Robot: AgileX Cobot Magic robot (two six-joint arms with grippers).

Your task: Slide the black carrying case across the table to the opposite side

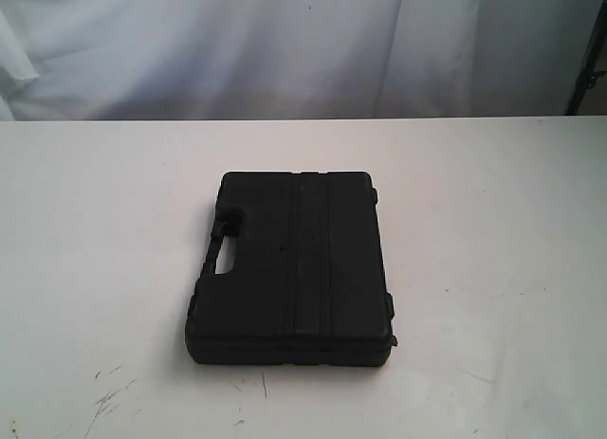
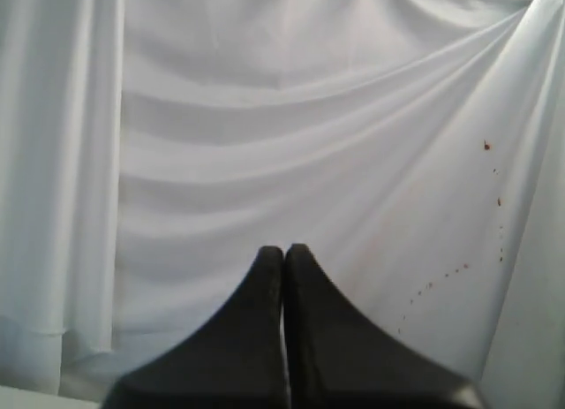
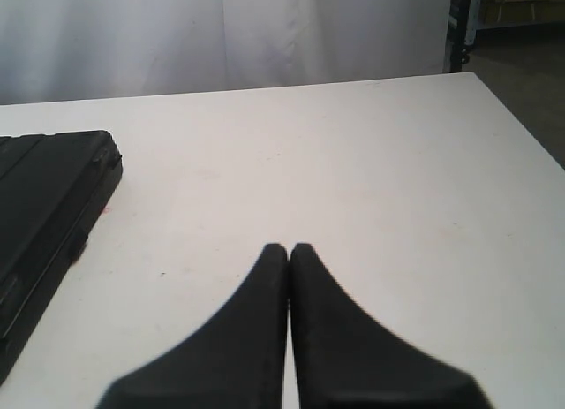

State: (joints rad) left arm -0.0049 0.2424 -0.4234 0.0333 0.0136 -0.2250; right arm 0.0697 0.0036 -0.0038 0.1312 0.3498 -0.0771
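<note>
The case (image 1: 292, 268) lies flat on the bench (image 1: 493, 192), apart from the right claw (image 3: 289, 247), off its inner side. It looks stiff, moulded and probably light, so it should slide readily. Push low on a long side wall, not the handle slot (image 1: 226, 247). Both claws are pinched together, empty. The left claw (image 2: 283, 250) faces only curtain (image 2: 265, 117).

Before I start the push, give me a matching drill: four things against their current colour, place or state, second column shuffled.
1 case
2 left claw
3 right claw
4 table

A shut, facing the tabletop beside the case
B white, scuffed
C shut, facing the white curtain
D black, lying flat mid-table

Pairs: 1-D, 2-C, 3-A, 4-B
</note>
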